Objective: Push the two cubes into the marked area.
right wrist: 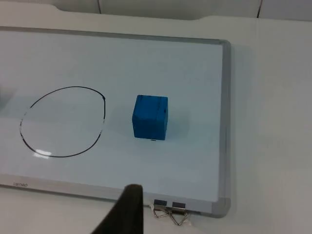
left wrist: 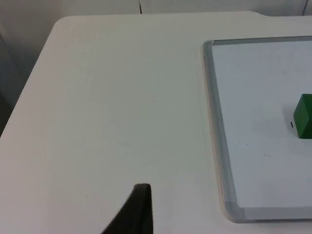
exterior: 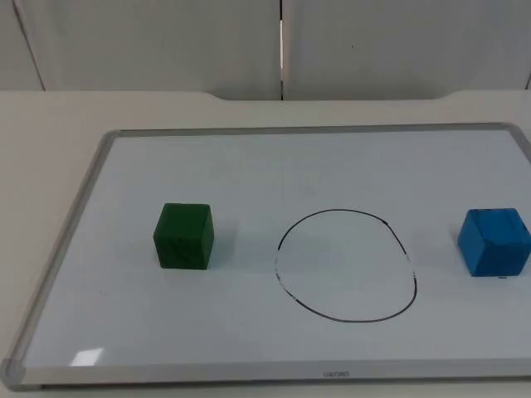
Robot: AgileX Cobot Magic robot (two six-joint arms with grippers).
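A green cube (exterior: 183, 236) sits on the left part of a framed whiteboard (exterior: 274, 166). A blue cube (exterior: 494, 241) rests near the board's right edge. Between them a black hand-drawn circle (exterior: 346, 265) marks the area, with both cubes outside it. My left gripper (left wrist: 139, 207) hovers over the bare table, outside the board's frame and well away from the green cube (left wrist: 304, 116). My right gripper (right wrist: 129, 207) hangs by the board's edge, a short way from the blue cube (right wrist: 150, 117), with the circle (right wrist: 62, 122) to one side of that cube.
The whiteboard's metal frame (left wrist: 217, 131) stands slightly raised above the white table (left wrist: 107, 97). Metal binder clips (right wrist: 170, 210) sit at the board's edge by the right gripper. The grey partition wall (exterior: 166, 41) closes the table's far side.
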